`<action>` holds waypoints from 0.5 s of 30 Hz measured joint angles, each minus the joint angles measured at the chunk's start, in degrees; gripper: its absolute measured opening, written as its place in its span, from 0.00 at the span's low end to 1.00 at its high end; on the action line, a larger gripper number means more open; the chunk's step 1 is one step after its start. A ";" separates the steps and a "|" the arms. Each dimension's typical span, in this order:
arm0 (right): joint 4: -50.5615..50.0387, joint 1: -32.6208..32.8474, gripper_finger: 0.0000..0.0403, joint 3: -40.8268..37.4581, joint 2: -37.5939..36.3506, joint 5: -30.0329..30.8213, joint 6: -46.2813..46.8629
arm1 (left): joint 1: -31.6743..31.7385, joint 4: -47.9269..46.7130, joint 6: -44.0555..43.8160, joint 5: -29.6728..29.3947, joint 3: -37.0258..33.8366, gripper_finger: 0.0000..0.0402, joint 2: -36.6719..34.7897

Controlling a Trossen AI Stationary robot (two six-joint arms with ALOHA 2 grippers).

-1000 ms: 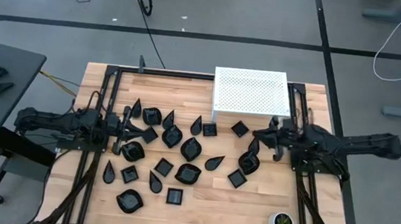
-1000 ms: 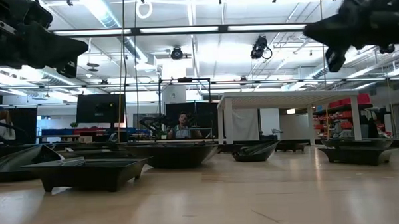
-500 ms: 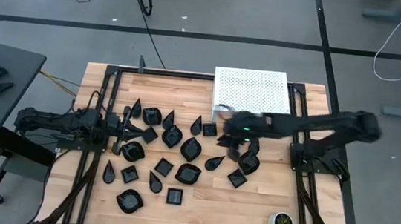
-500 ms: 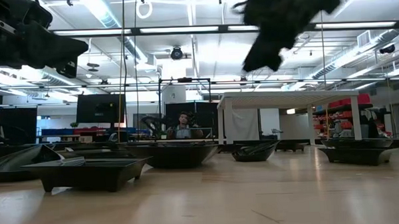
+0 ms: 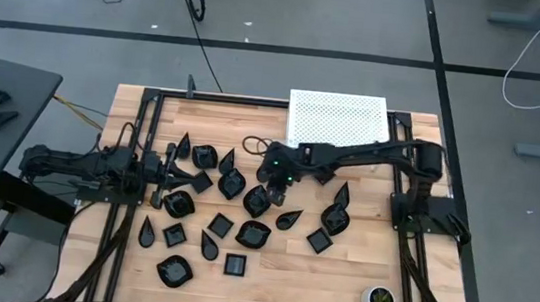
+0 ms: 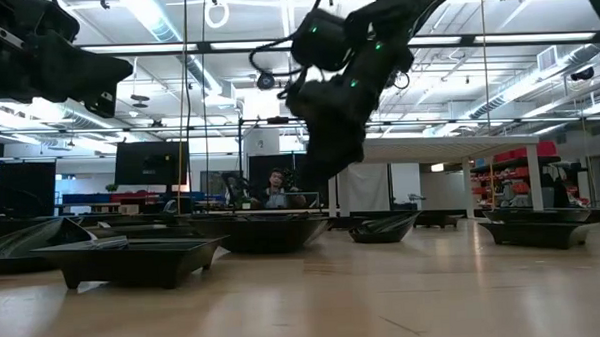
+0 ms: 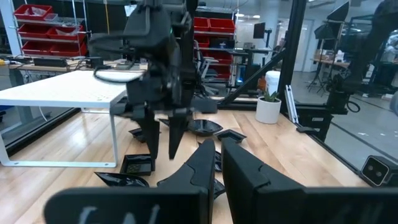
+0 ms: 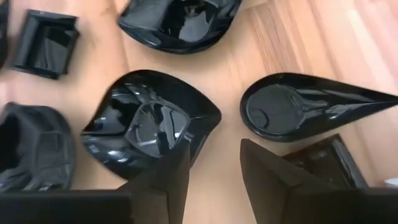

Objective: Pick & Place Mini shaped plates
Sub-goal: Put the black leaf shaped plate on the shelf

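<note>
Several glossy black mini shaped plates (image 5: pixel 252 235) lie flat on the wooden table (image 5: pixel 348 270), between the two arms. My right gripper (image 8: pixel 214 152) is stretched out over the middle of the table (image 5: pixel 269 179), pointing steeply down, open and holding nothing. It hovers above a rounded teardrop plate (image 8: pixel 146 134), with a slim teardrop plate (image 8: pixel 298 112) beside it. The left wrist view also shows my right gripper (image 7: pixel 163 146) clear of the plates. My left gripper (image 7: pixel 219 163) waits level at the table's left side (image 5: pixel 185 172), shut and holding nothing.
A white perforated stand (image 5: pixel 338 126) is at the table's far edge, just behind my right arm. A small white pot with a green plant (image 5: pixel 379 300) sits at the near right corner. Black frame rails (image 5: pixel 141 137) run along both sides. A person (image 6: pixel 274 192) sits far behind the table.
My right gripper has swept from the table's right side toward its middle, over the plates. It has tipped from level to pointing steeply down, sunk a good way, and opened. No plate has moved.
</note>
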 joint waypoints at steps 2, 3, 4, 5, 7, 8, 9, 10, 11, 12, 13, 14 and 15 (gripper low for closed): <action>0.23 -0.10 0.36 0.28 1.13 -0.03 0.44 | 0.00 0.00 0.00 0.00 0.00 0.08 0.00; 0.72 -0.10 0.36 0.31 1.67 -0.07 0.70 | 0.01 0.00 -0.04 0.00 0.00 0.08 0.00; 1.14 -0.12 0.36 0.32 2.12 -0.30 0.78 | 0.01 -0.01 -0.21 0.00 0.00 0.08 0.00; 1.16 -0.11 0.36 0.32 2.57 -0.70 0.81 | 0.00 0.00 -0.51 0.00 0.00 0.08 0.00; 2.02 -0.10 0.36 0.32 3.49 -1.99 1.22 | 0.01 -0.01 -1.18 0.00 0.00 0.08 0.00; 2.11 -0.08 0.36 0.32 3.88 -2.47 1.34 | 0.02 0.00 -1.23 0.00 0.00 0.08 0.00; 2.36 -0.07 0.36 0.32 4.26 -2.81 1.42 | 0.00 0.00 -1.29 0.00 0.00 0.08 0.00; 2.83 -0.09 0.36 0.32 4.54 -3.05 1.52 | 0.00 0.00 -1.46 0.00 0.00 0.08 0.00; 2.93 -0.10 0.36 0.32 4.89 -3.15 1.74 | 0.01 0.00 -1.46 0.00 0.01 0.08 0.00; 3.40 -0.10 0.36 0.32 5.31 -3.24 1.83 | 0.00 0.03 -1.46 -0.01 0.00 0.08 0.00; 3.89 -0.10 0.36 0.32 5.67 -3.76 1.86 | 0.02 0.01 -1.46 0.00 0.00 0.08 0.00; 4.02 -0.10 0.36 0.32 6.00 -4.67 1.88 | 0.00 -0.01 -1.46 0.00 0.00 0.08 0.00; 4.53 -0.10 0.36 0.32 6.24 -5.68 2.02 | 0.01 0.03 -1.46 0.00 0.00 0.08 0.00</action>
